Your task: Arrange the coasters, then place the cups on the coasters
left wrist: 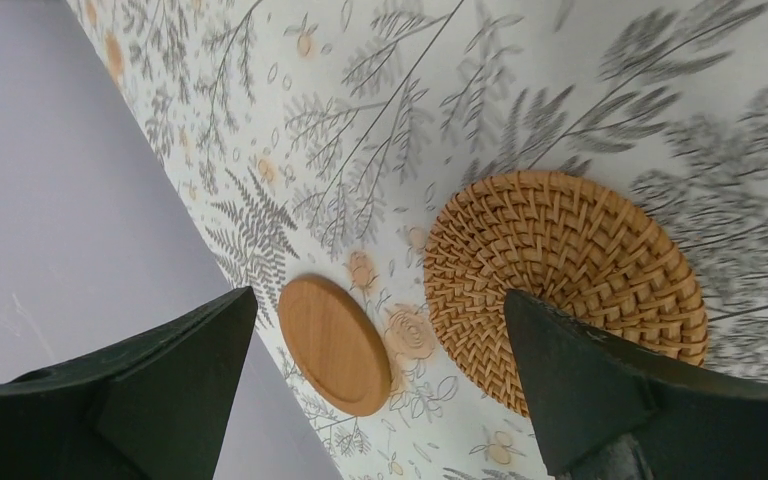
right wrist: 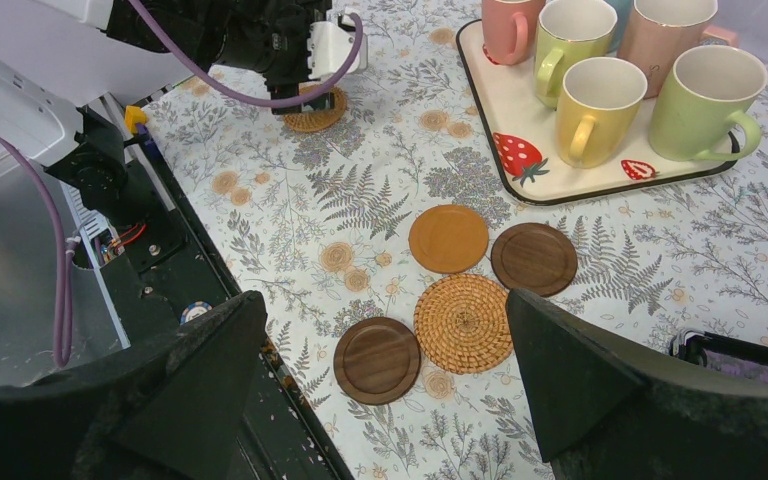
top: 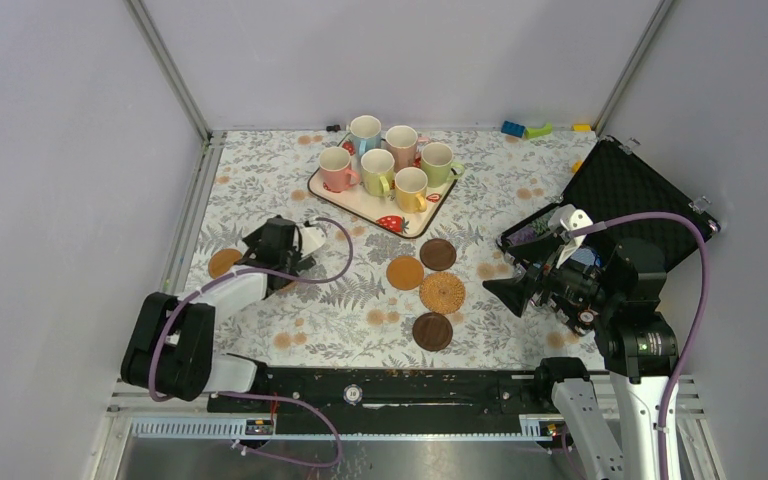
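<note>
Several pastel cups stand on the strawberry-print tray at the back. In the middle lie a tan coaster, two dark brown coasters and a woven coaster, close together. Another tan coaster sits at the left near the table edge, beside a second woven coaster. My left gripper hangs open just above these two. My right gripper is open and empty, raised right of the middle group.
An open black case lies at the right edge behind the right arm. Small toy blocks sit at the back right. A striped poker chip rests on the black rail at the near edge. Walls close in on the left and back.
</note>
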